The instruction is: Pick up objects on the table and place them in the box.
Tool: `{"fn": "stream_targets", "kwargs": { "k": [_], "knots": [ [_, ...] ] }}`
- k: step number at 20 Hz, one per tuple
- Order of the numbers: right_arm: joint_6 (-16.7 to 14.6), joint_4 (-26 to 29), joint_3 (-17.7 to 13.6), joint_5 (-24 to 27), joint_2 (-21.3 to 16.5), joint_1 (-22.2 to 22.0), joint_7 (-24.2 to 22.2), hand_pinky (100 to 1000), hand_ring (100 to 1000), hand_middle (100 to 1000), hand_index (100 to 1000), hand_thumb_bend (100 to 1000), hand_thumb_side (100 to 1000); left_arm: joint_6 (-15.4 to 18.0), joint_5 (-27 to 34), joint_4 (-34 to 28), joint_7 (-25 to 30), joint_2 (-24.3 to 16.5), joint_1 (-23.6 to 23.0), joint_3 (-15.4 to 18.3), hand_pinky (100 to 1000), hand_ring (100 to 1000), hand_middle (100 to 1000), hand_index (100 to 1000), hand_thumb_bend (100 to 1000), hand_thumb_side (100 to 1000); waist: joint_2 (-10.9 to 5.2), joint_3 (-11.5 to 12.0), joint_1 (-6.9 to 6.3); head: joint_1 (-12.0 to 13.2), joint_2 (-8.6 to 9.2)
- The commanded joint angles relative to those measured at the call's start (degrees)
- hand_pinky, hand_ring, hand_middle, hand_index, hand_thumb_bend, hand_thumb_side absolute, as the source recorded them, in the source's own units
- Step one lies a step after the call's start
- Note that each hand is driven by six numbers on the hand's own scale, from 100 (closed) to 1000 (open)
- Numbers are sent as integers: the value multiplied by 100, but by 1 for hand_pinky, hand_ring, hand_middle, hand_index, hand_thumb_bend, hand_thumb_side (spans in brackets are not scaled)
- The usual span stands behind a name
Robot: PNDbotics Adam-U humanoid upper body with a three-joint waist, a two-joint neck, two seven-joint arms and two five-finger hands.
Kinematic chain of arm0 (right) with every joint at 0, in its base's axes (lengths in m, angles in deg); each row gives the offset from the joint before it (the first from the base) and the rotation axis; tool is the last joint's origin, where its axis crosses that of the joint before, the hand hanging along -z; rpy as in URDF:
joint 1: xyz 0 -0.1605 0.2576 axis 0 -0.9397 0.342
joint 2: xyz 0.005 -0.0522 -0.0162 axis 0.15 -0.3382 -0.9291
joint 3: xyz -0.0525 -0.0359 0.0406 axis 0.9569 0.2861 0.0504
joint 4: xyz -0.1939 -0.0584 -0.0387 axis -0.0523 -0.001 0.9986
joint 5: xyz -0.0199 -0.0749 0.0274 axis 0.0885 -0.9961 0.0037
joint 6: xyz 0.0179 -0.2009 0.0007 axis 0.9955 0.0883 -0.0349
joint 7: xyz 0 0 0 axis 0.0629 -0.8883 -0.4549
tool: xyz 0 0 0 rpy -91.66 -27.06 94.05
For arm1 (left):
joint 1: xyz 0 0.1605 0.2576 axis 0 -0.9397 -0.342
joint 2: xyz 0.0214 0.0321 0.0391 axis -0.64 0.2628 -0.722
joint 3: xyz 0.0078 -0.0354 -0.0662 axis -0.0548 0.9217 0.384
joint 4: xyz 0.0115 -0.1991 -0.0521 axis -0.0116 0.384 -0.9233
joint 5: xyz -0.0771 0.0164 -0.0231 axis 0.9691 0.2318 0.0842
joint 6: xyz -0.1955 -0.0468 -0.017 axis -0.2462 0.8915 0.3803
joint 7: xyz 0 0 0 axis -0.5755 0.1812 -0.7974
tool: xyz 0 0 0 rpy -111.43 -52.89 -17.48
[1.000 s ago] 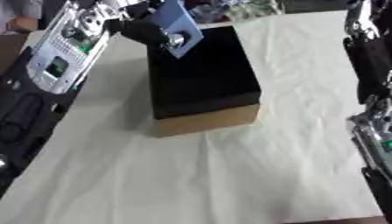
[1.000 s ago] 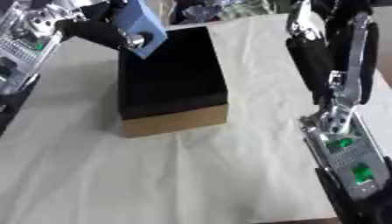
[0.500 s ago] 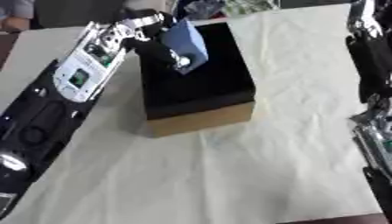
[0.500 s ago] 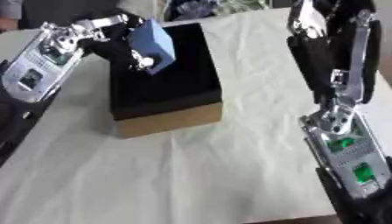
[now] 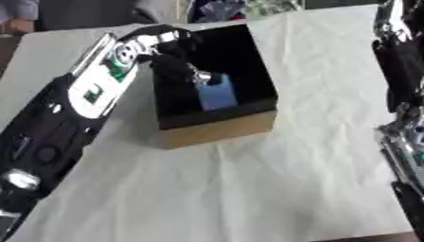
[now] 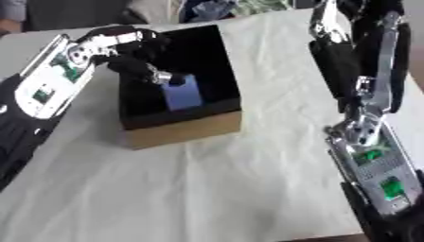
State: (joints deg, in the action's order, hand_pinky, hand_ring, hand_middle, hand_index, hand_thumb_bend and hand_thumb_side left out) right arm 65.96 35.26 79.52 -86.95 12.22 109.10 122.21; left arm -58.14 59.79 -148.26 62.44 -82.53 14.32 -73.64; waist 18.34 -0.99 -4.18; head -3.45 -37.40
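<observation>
A box [image 5: 222, 133] with a black inside and a tan cardboard wall stands left of the middle on the white table cover. A flat blue object [image 5: 217, 93] is down inside the box, leaning against the black interior. My left hand [image 5: 176, 60] reaches into the box from the left, its fingers curled on the top of the blue object. My right arm rises along the right side, with the right hand [image 6: 326, 22] high at the far right, apart from the box.
A white cover [image 5: 248, 189] spreads over the table in front of the box. Dark clutter [image 6: 207, 7] lies along the far edge. The table's near edge shows at the bottom right corner [image 6: 331, 236].
My left hand has carried the blue object from above the box's far left corner down into the box. The right arm has stayed in place.
</observation>
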Motion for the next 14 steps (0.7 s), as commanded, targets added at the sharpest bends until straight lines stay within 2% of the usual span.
{"fn": "stream_targets", "kwargs": {
  "k": [1,4,8,9,10,14],
  "knots": [
    [-11,87,-28,-5,-24,51,9,858,800,578,780,100,430,12,-223,-151,-30,-119,73,151,980,866,878,985,733,549,-133,17,26,-18,-1],
    [-4,87,-34,-8,-20,44,15,858,800,578,780,100,429,-48,-209,-279,-124,-144,55,252,980,857,873,983,713,568,-143,28,32,-31,-9],
    [-3,87,-43,-13,-18,23,29,858,800,578,780,100,428,-222,48,-593,-389,-216,4,456,979,840,862,968,622,562,-158,55,38,-51,-17],
    [0,87,-47,-15,-19,16,34,858,800,578,780,100,424,-276,124,-716,-489,-235,-16,517,979,828,855,962,560,560,-161,66,43,-54,-22],
    [2,87,-51,-17,-22,10,40,858,800,578,780,100,433,-330,221,-878,-598,-264,-49,583,978,822,854,962,554,561,-165,78,47,-59,-29],
    [7,87,-75,-33,-35,-13,62,857,800,578,779,100,418,-609,667,-1700,-1127,-463,-230,873,959,791,827,937,416,560,-190,150,66,-102,-63]
  ]
}}
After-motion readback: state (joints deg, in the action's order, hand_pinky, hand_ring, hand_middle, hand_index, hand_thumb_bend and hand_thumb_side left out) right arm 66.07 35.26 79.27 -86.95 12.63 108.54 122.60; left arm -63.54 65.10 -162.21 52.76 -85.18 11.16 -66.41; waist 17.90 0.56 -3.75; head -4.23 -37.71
